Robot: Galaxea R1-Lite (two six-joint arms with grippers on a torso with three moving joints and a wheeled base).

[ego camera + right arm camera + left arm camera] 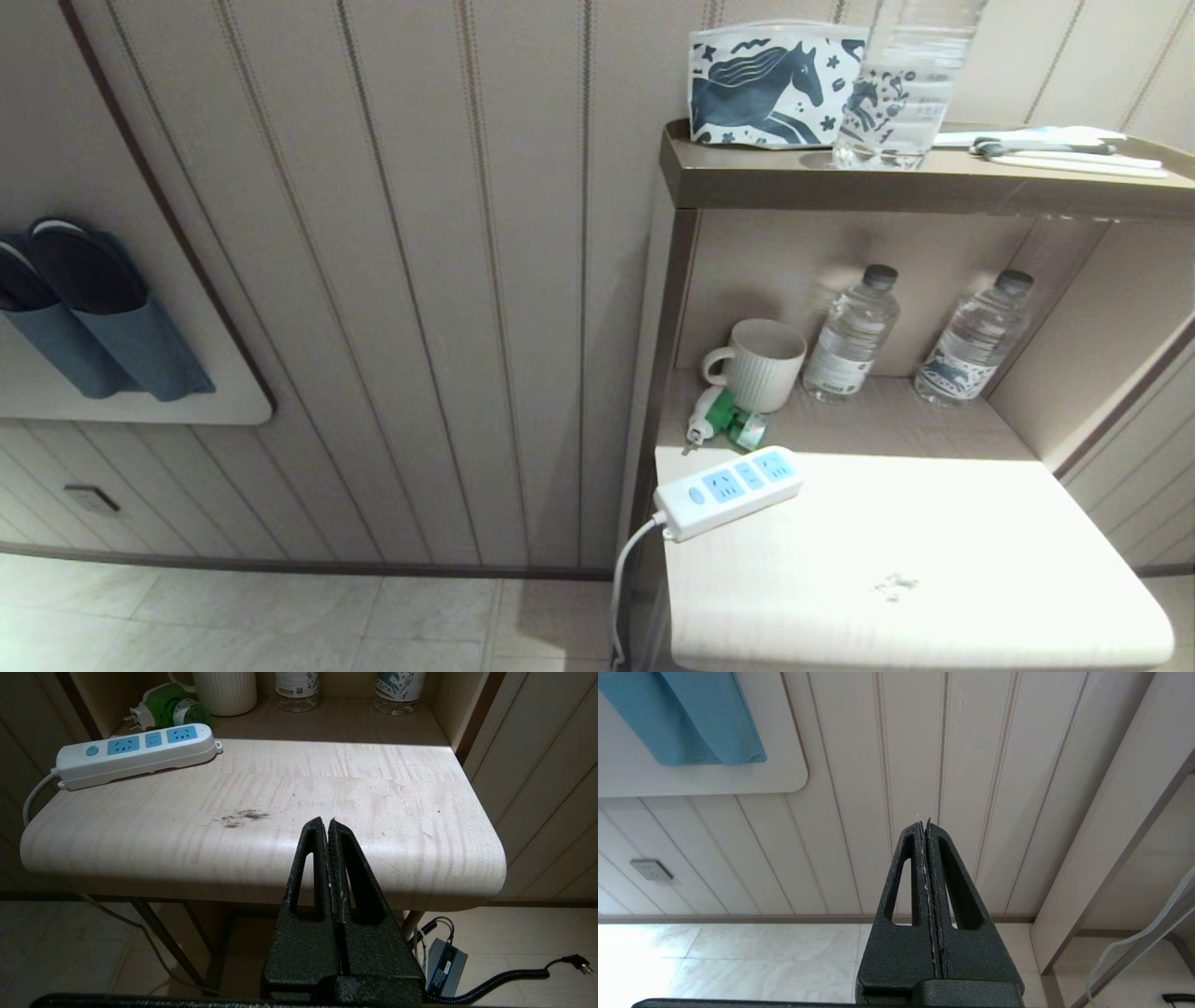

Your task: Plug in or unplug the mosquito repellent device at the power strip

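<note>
Plastic, white and smooth, makes up the power strip (pixel 726 491): an oblong body with rounded ends, three light-blue socket panels and a blue oval button at the cord end. It lies on the pale wood-grain table (pixel 934 560) at the table's ten o'clock corner in the head view, all sockets bare, its white cord (pixel 624 579) dropping over the left edge toward the floor. At the strip's twelve o'clock, close by but apart from it, the mosquito repellent device (pixel 724 417) lies tipped on its side on the darker shelf: rounded white and green head, metal prongs pointing out, translucent green bottle. A ribbed cream mug (pixel 761 364) stands right behind it, touching or nearly so. At the mug's three o'clock two clear water bottles (pixel 851 336) with dark caps stand upright against the back of the niche.

My right gripper (pixel 327 826) hangs clenched and empty off the table's near rounded edge, its textured black fingers pressed together. A broad stretch of tabletop, marked by a dark smudge (pixel 243 817), lies between it and the strip. My left gripper (pixel 924 823) is clamped tight on nothing, out over the floor and facing the wall.

Striped panelling covers the wall (pixel 420 280); pale marbled tiles cover the floor. Slippers (pixel 84 271) sit in blue pockets at nine o'clock.
</note>
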